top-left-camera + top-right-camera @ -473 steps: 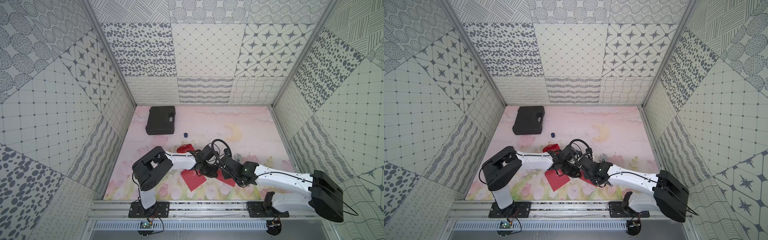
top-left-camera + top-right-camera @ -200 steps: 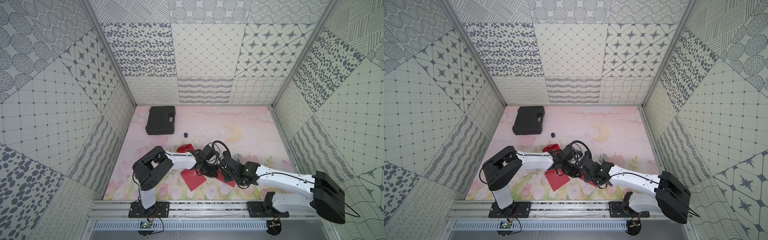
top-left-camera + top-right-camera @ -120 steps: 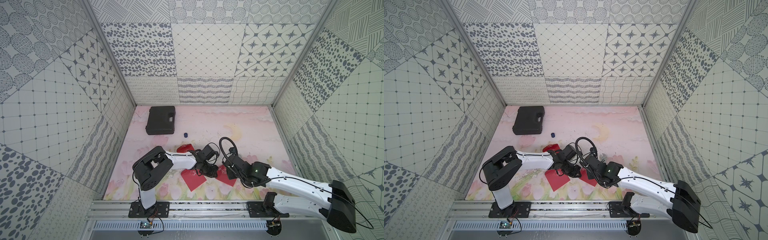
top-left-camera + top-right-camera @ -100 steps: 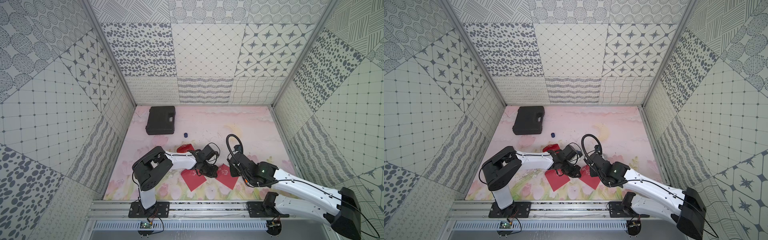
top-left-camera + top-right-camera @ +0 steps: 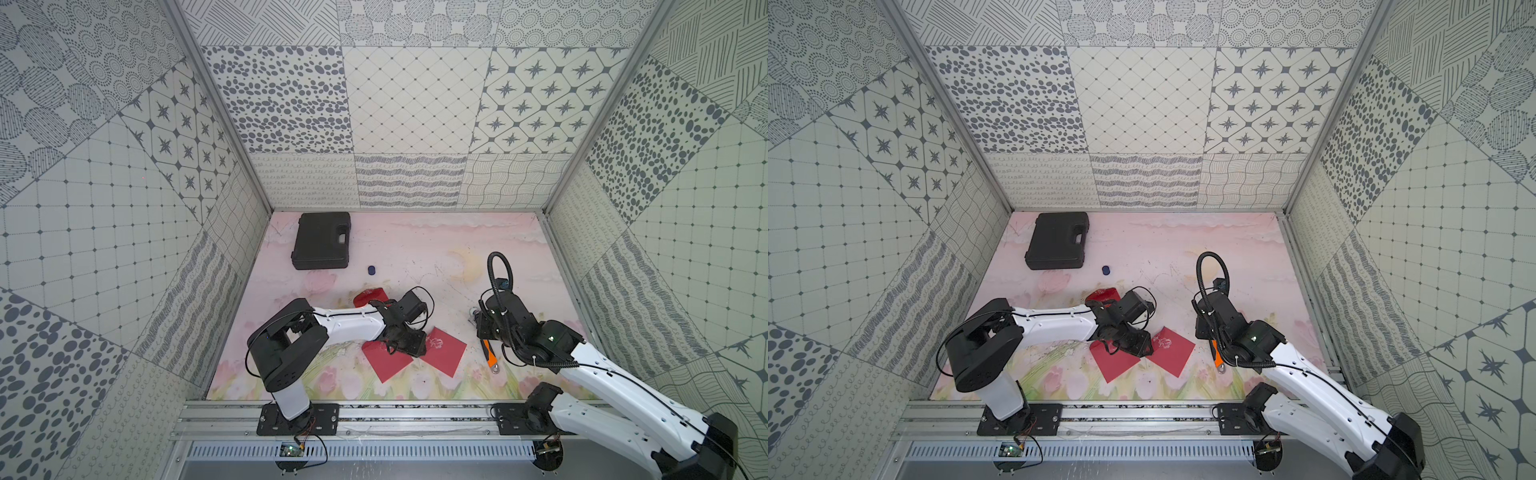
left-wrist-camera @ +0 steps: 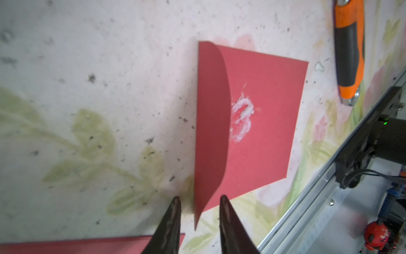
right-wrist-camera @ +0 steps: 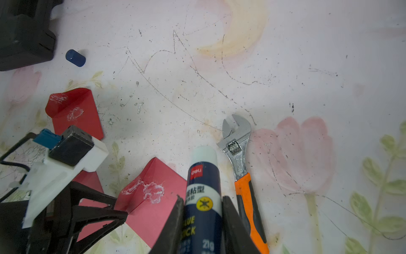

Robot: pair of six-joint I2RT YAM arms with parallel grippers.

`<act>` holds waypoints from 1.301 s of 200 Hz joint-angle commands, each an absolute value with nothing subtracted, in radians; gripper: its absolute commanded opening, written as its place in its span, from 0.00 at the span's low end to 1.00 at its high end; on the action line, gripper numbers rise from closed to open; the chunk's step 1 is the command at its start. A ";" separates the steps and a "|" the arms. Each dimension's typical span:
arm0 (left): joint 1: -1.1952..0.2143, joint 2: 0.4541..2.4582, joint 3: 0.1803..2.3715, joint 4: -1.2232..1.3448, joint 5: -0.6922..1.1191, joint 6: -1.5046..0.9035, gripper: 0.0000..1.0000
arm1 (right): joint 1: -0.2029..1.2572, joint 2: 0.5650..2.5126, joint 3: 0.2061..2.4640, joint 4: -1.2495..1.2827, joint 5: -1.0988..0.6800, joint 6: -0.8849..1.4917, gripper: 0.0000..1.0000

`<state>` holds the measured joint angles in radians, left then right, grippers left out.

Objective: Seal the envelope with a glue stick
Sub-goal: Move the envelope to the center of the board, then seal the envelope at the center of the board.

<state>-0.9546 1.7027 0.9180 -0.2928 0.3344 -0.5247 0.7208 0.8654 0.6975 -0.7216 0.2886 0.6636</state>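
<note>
Wide shot first: the pink flowered worktop [image 5: 415, 249], scuffed and speckled. A black case [image 5: 321, 240] lies shut at its far left corner.

Three red paper pieces sit in the middle. The envelope [image 6: 263, 123] lies flat with a white smear of glue on its face, and its flap stands up and curls over. A second red envelope [image 5: 386, 361] is just beside it, partly under the left arm. A third red envelope [image 7: 74, 112], also smeared with white, lies farther back.

The left tool [image 6: 198, 204] is released. Its two dark fingers are parted, and the tip of the flap stands between them with a gap on each side.

To the right of the envelope lies an orange-handled wrench [image 7: 239, 158], its silver head pointing toward the back wall.

The right tool [image 7: 202, 199] is clenched on the glue stick [image 7: 203, 176]. The stick is uncapped with its white end bare, and it sits alongside the wrench, near the envelope's right edge.

Smallest of all is the dark blue cap [image 7: 75, 57], lying on its side near the black case, well apart from the stick.
</note>
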 commanded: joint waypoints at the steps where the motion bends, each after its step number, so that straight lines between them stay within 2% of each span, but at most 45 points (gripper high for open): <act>1: -0.950 1.677 0.944 -0.370 0.306 -0.518 0.42 | 0.709 0.871 0.741 -0.692 0.270 0.631 0.00; 41: -0.950 1.669 0.993 -0.371 0.332 -0.527 0.49 | 0.697 0.860 0.743 -0.683 0.259 0.623 0.00; 115: -0.938 1.769 1.088 -0.365 0.412 -0.549 0.49 | 0.686 0.831 0.746 -0.694 0.262 0.617 0.00; 182: -0.939 1.840 1.105 -0.313 0.506 -0.560 0.45 | 0.680 0.815 0.744 -0.705 0.255 0.622 0.00; 236: -0.937 1.915 1.108 -0.282 0.551 -0.576 0.48 | 0.678 0.822 0.745 -0.709 0.239 0.628 0.00; 260: -0.930 1.922 1.102 -0.286 0.538 -0.588 0.47 | 0.678 0.822 0.749 -0.715 0.237 0.629 0.00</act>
<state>-0.9398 1.8893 1.1072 -0.2821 0.5251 -0.5697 0.6827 0.8295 0.7124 -0.7223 0.2428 0.6281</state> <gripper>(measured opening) 0.483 0.283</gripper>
